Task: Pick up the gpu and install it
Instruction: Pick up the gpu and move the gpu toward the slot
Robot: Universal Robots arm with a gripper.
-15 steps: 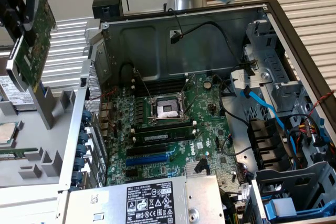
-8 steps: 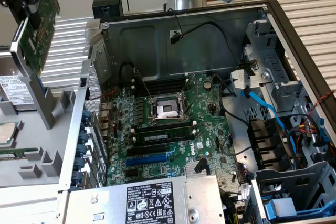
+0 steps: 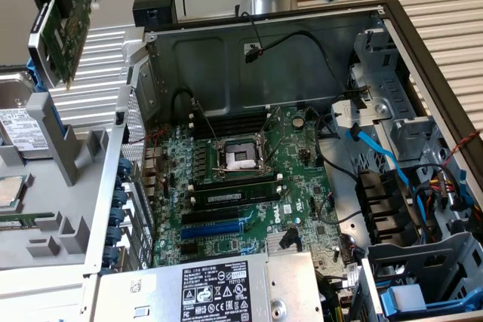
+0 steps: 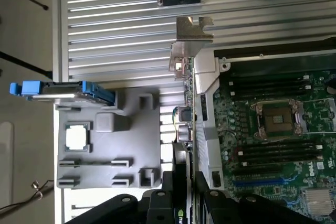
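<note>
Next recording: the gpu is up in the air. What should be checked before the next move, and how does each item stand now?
1. gripper shut on gpu: ok.
2. gpu clear of the grey holder: ok.
3. gpu above the motherboard: not ok; it hangs outside the case, at the exterior view's left.
4. Blue slot empty: ok.
5. Cables clear of the slot: cannot tell.

The motherboard [image 3: 302,179] is laid flat inside the computer case [image 3: 211,58]. To the exterior view's left of the case, a holder [image 3: 68,216] is set on the table [image 3: 98,73]. The gpu [image 3: 68,28] is held in the gripper [image 4: 185,179] above the case's edge on that side.
</note>
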